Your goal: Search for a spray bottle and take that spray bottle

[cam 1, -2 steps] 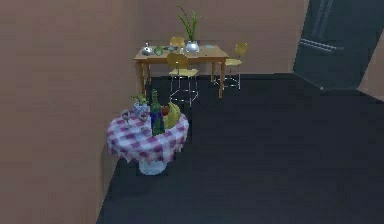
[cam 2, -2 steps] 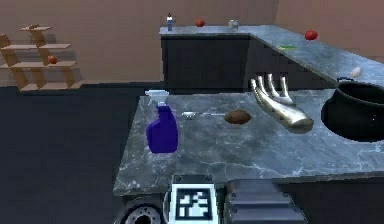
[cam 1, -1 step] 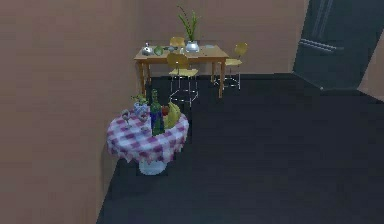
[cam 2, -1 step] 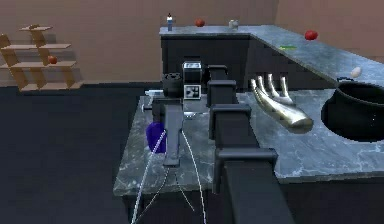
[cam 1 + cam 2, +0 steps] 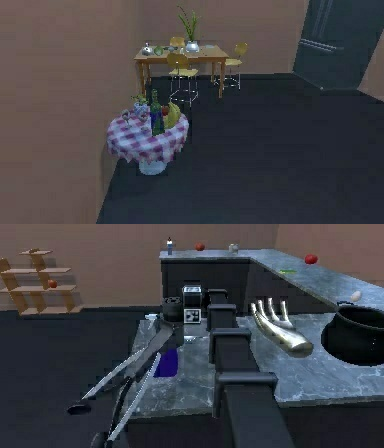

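Findings, forward view. A small round table under a pink checked cloth stands close to the wall on the view's left. It carries a dark bottle and a yellow bunch of bananas. Farther back is a wooden dining table with yellow chairs drawn up to it and a potted plant on top. A dark fridge fills the upper right corner.

Arm side view. My arm reaches out over a grey stone counter. My gripper points down toward the view's lower left, its thin fingers past the counter's edge. A blue-violet object lies on the counter just behind the gripper, so I cannot tell whether I hold anything, nor how the fingers are set. Its shape is too unclear to confirm it as the spray bottle. To the right of the arm sit a golden curved piece and a black pot. On the far counter stand a small bottle-shaped item and red round items. I cannot identify the small item either. A wooden shelf stands at the far left.
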You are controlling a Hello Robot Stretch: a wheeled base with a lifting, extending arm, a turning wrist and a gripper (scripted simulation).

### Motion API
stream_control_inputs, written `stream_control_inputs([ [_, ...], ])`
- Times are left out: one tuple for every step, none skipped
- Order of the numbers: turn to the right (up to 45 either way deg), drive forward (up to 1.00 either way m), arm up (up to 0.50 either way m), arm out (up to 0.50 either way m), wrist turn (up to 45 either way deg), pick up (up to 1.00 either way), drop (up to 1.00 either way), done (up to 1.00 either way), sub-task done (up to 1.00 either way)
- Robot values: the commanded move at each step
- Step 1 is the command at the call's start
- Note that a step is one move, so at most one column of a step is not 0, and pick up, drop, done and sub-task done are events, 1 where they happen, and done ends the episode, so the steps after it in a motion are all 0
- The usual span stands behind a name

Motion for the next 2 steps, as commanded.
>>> stream_control_inputs([
  [0.0,0.00,0.00,0.00,45.0,0.00,0.00,0.00,0.00],
  [0.0,0.00,0.00,0.00,45.0,0.00,0.00,0.00,0.00],
])
